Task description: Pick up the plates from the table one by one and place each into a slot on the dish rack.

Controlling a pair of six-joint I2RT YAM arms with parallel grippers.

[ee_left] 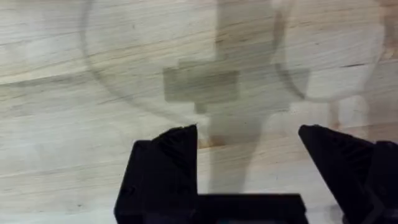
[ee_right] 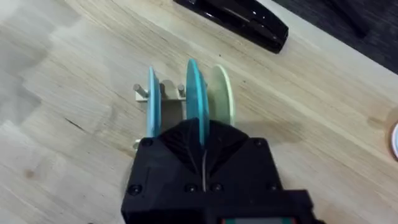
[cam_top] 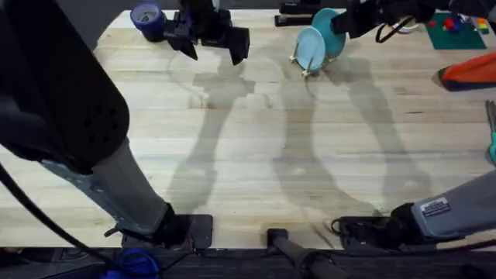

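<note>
I see my right gripper [ee_right: 202, 146] clamped on the rim of the turquoise plate [ee_right: 196, 93], its black fingers pinched tight against the thin glossy edge. The plate stands upright on edge in the dish rack [ee_right: 163, 93], reaching straight out ahead of the fingertips. Just to one side of it sits a paler light-blue plate [ee_right: 153, 102], also upright, and on the other side a cream plate [ee_right: 222, 93]. Short round wooden pegs poke out between the discs. Beyond the rack lies a long black stapler [ee_right: 239, 18] on the table [ee_right: 74, 74], whose pale planks show fine straight grain.

My left gripper [ee_left: 249, 134] hangs above bare wood with its two blocky black fingers [ee_left: 171, 152] spread wide and nothing between them. In the overhead view it [cam_top: 215, 48] hovers near a squat blue cylinder [cam_top: 147, 17] at the far edge.
</note>
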